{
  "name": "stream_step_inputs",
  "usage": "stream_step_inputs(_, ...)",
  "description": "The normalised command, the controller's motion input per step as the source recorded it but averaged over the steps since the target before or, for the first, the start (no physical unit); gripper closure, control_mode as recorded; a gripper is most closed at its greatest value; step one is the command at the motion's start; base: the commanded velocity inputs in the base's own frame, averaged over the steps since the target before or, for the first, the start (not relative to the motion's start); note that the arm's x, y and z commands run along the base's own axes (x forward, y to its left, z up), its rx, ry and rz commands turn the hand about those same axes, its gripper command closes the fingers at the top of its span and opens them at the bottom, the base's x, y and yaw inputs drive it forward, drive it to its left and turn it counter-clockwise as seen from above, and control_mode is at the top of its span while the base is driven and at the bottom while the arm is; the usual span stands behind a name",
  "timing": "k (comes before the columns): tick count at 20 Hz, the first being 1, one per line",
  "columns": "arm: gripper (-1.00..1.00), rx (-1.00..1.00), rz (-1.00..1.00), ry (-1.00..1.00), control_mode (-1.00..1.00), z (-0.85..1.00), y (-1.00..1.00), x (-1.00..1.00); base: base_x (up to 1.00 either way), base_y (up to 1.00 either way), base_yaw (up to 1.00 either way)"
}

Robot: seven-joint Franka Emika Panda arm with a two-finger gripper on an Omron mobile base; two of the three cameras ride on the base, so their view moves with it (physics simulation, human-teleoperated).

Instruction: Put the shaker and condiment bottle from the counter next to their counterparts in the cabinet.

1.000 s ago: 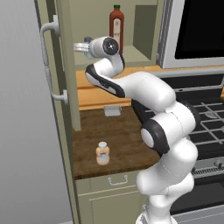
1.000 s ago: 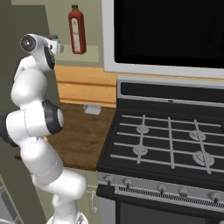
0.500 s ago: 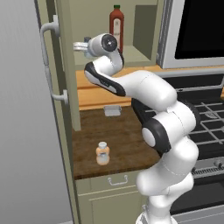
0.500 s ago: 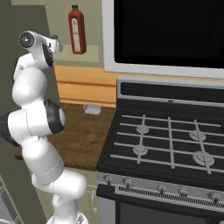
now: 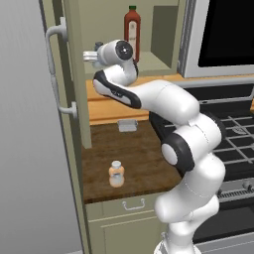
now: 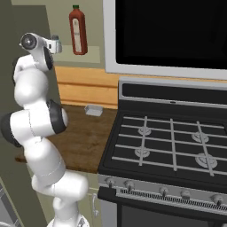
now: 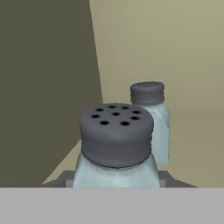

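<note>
- The shaker [image 7: 116, 144] is held in the closed jaws of the gripper [image 5: 92, 56], up at the shelf of the cabinet [image 5: 156, 63], close to the second shaker [image 7: 150, 120].
- The placing of the shaker is judged to be the step in hand; a gentle lowering beside its twin is called for next, then release.
- The orange bottle [image 5: 116, 174] is left on the counter [image 5: 144, 158], not yet carried.
- The two shakers are seen close together from the hand view; the red bottle [image 6: 77, 30] and the stove [image 6: 168, 142] are shown by the base views.
</note>
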Motion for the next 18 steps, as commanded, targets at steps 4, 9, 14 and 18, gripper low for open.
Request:
stream_step_inputs(4, 1.00, -0.12, 0.18, 0.00, -1.00, 0.00, 0.00, 0.10, 0.00, 0.00, 0.00)
stream_step_inputs(9, 1.00, -0.09, 0.13, 0.00, -1.00, -0.08, -0.01, 0.00, 0.00, 0.00, 0.00)
stream_step_inputs(14, 1.00, 0.00, 0.00, -0.05, -1.00, -0.13, -0.02, 0.27, 0.00, 0.00, 0.00)
stream_step_inputs(18, 1.00, 0.00, 0.00, -0.03, -1.00, -0.01, -0.01, 0.06, 0.00, 0.00, 0.00)
